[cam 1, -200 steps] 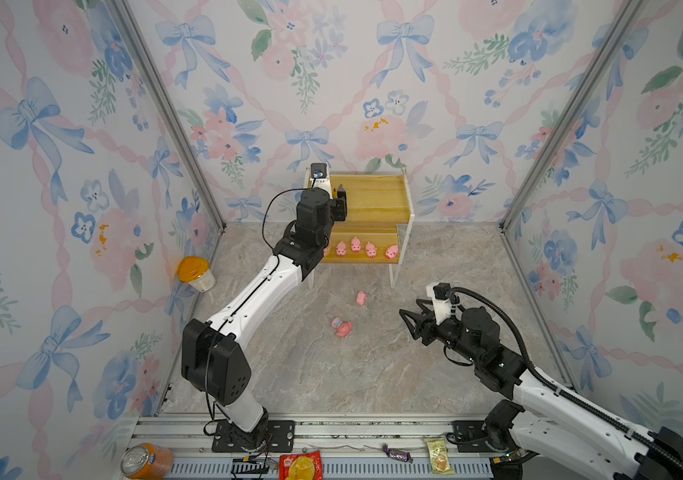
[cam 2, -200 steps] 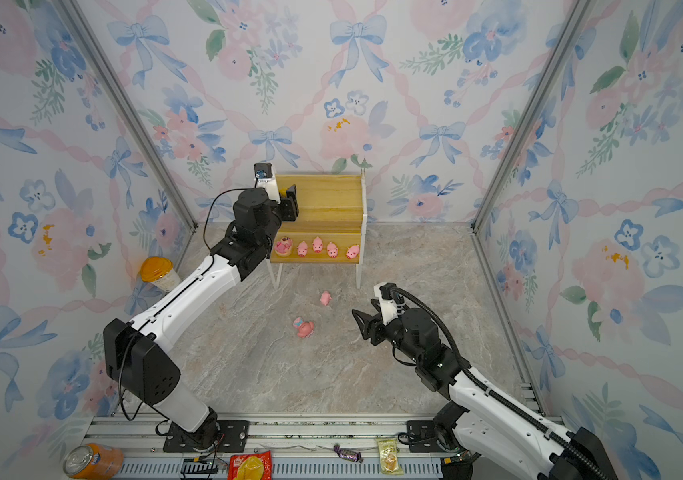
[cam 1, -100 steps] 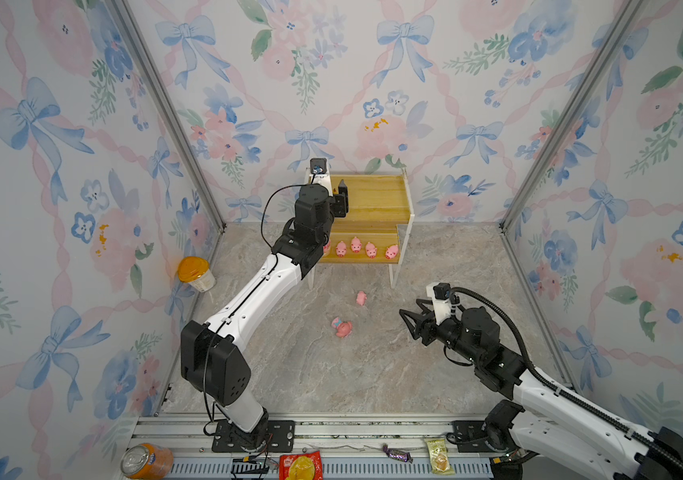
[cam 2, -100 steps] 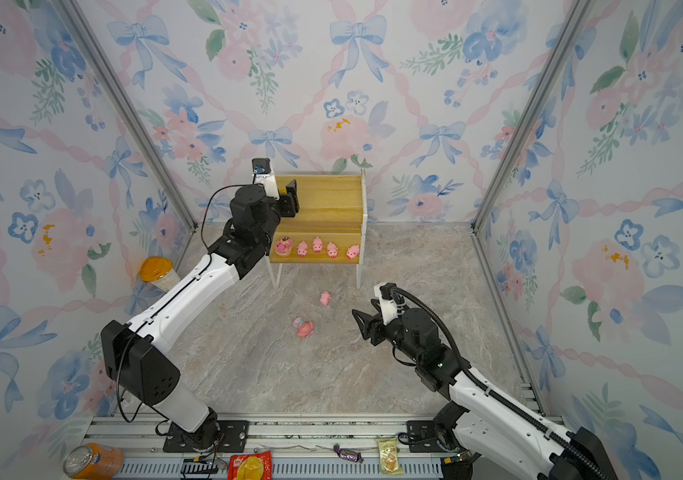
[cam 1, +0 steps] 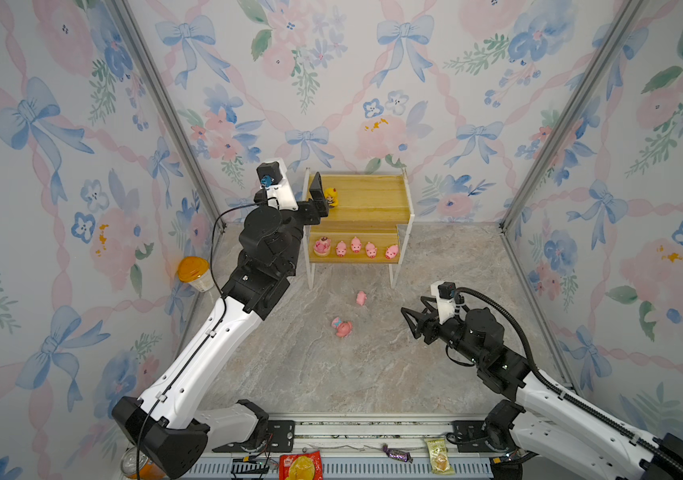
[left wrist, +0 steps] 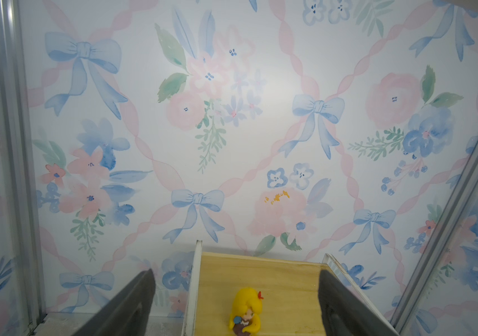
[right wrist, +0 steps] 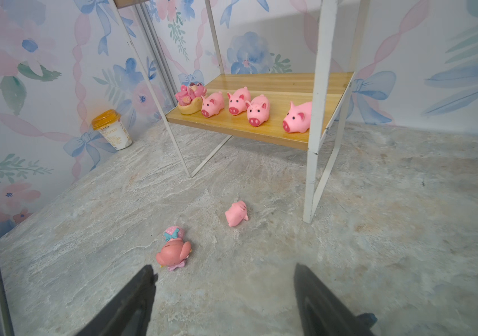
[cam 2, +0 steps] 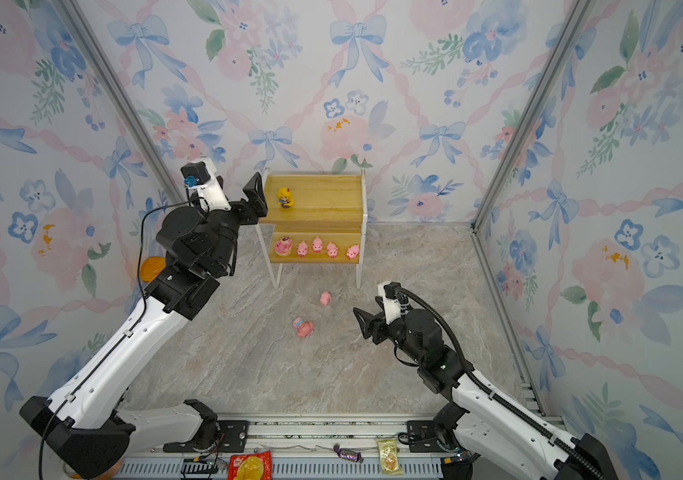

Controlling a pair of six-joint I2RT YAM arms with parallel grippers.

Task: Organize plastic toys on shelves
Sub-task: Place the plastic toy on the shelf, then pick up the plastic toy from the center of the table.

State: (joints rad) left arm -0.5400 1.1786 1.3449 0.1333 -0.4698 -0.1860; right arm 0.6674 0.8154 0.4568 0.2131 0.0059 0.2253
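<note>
The yellow-haired doll (cam 1: 330, 196) is seen standing on the top board of the shelves (cam 1: 373, 199), at its left end. The left gripper (cam 1: 320, 198) is held up by that end, and its jaws are opened wide. In the left wrist view the doll is seen between the two fingers (left wrist: 133, 302), but it is touched by neither. Nothing is held.

On the low board, five toys are lined up in a row. The pink pig on round base (cam 1: 323, 246) is placed at the left end. Four small pink pigs (cam 1: 356, 244) are set beside it to the right, with snouts turned to the near side.

Two more toys are seen on the floor, near the front of the shelves. A loose pig (cam 1: 361, 298) is found close to the right front leg. The pink blue-hatted figure (cam 1: 342, 327) is tipped on its side, a bit nearer and to the left.

The right gripper (cam 1: 408, 323) is held low over the floor, to the right of those two toys. Its jaws are spread apart, and nothing is gripped. An orange-lidded cup (cam 1: 194, 272) is seen by the left wall.
</note>
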